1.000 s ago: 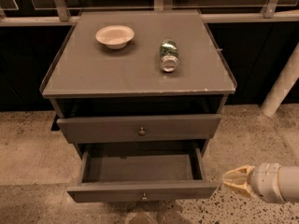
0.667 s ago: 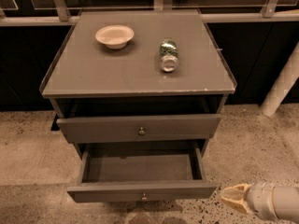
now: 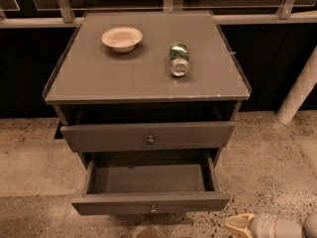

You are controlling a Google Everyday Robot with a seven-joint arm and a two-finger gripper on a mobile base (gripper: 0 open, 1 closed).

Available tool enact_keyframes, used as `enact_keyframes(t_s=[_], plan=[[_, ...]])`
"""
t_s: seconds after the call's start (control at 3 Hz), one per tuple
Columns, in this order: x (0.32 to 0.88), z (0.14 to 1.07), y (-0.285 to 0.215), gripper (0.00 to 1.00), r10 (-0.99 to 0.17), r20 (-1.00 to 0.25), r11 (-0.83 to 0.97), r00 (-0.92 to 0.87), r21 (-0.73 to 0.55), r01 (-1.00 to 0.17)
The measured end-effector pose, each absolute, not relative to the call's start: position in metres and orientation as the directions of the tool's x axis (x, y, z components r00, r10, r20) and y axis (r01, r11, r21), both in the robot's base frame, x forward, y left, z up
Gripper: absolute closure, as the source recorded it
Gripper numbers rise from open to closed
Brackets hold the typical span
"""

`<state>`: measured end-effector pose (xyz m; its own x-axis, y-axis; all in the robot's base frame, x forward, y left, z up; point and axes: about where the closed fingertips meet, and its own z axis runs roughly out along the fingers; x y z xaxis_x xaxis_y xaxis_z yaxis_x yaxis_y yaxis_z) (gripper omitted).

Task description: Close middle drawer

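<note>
Gripper (image 3: 237,226): low in the bottom right corner of the view, over the floor, just right of and below the middle drawer's front corner, not touching it.
Arm pose: the pale wrist section (image 3: 277,228) lies nearly level, coming in from the right edge, with the cream tip pointing left.
Grip state: closed; nothing is seen held.
Middle drawer (image 3: 151,203): pulled well out of the cabinet, the lower of the two fronts in view, bare grey floor inside.
Change from a second ago: the gripper has sunk lower in the view and edged a little left. The drawer stands out just as far, and the bowl and can have not moved.
Drawer front: long, low grey wooden panel with a tiny metal knob (image 3: 153,208) at its centre.
Upper drawer (image 3: 148,136): taller grey front with a larger round knob, out only slightly.
Cabinet top (image 3: 124,78): smooth, flat grey, faintly glossy.
Bowl (image 3: 122,37): shallow, round, cream, at the back left of the top.
Can (image 3: 179,59): green-patterned, on its side, silvery end facing forward, right of the bowl and apart from it.
Floor (image 3: 277,157): speckled, stone-like.
</note>
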<state>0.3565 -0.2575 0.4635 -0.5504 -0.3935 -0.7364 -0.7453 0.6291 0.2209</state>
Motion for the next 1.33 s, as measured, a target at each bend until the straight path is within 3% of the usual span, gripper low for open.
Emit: enact_keyframes(t_s=[0.67, 1.33], plan=[[0.38, 0.408, -0.236, 1.0, -0.351, -0.741, 0.591, -0.572, 0.298, -0.75], [0.44, 0.397, -0.235, 1.0, -0.427, -0.745, 0.546, -0.513, 0.239, -0.803]])
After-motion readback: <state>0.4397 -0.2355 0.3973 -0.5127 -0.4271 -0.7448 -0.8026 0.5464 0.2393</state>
